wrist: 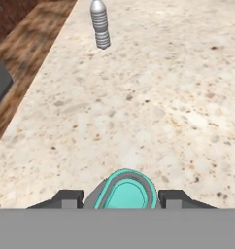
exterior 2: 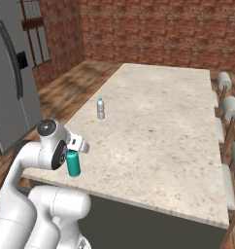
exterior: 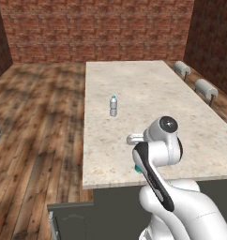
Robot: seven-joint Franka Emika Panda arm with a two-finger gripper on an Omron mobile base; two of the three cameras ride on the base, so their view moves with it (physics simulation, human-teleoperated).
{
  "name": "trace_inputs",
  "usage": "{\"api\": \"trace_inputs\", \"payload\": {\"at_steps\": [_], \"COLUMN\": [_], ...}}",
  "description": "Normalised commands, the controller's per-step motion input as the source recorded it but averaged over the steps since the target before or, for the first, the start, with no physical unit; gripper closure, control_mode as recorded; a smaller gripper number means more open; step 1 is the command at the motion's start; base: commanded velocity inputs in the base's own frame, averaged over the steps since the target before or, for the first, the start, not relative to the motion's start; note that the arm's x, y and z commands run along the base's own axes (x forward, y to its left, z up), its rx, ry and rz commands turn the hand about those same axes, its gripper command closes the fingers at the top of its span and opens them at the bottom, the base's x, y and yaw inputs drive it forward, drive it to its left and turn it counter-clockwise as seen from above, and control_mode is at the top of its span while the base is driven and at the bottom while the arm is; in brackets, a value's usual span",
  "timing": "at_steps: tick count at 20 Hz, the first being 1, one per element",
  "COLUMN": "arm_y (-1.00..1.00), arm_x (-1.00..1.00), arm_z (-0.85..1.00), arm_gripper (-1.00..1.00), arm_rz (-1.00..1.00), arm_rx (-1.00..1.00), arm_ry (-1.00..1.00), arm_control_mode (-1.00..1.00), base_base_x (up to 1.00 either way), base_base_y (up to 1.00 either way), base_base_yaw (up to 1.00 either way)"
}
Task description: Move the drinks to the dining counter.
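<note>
Teal can (wrist: 125,190): we hold it clamped in our jaws, above the bench (exterior 2: 158,121).
Ahead: water bottle (exterior: 113,105) upright; stools (exterior 2: 230,108) alongside.

Lighting: even, bright, diffuse; no source visible. Shadows: faint, soft patch beneath the gripper (wrist: 123,200) on the dining counter (exterior: 148,93); the small clear water bottle (exterior: 113,106), beyond the gripper, casts almost none. Glare: none. Focus: sharp throughout; textures coarse close to the gripper. Edge distortion: none seen.
</note>
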Motion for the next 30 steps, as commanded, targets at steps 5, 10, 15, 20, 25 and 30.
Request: {"api": "trace_inputs", "payload": {"at_steps": [5, 10, 15, 20, 25, 30], "arm_y": [0.00, 0.15, 0.05, 0.00, 0.00, 0.00], "arm_x": [0.00, 0.00, 0.01, 0.02, 0.01, 0.00], "arm_z": [-0.43, -0.51, -0.51, -0.39, -0.30, -0.22], "arm_gripper": [1.00, 1.00, -1.00, -1.00, -1.00, -1.00], "arm_rz": [0.00, 0.00, 0.00, 0.00, 0.00, 0.00], "arm_rx": [0.00, 0.00, 0.00, 0.00, 0.00, 0.00], "arm_ry": [-0.10, -0.11, -0.06, -0.07, -0.07, -0.08], "arm_control_mode": [-1.00, -1.00, -1.00, -1.00, -1.00, -1.00], "base_base_x": [0.00, 0.00, 0.00, 0.00, 0.00, 0.00], "base_base_y": [0.00, 0.00, 0.00, 0.00, 0.00, 0.00], "base_base_yaw": [0.00, 0.00, 0.00, 0.00, 0.00, 0.00]}}
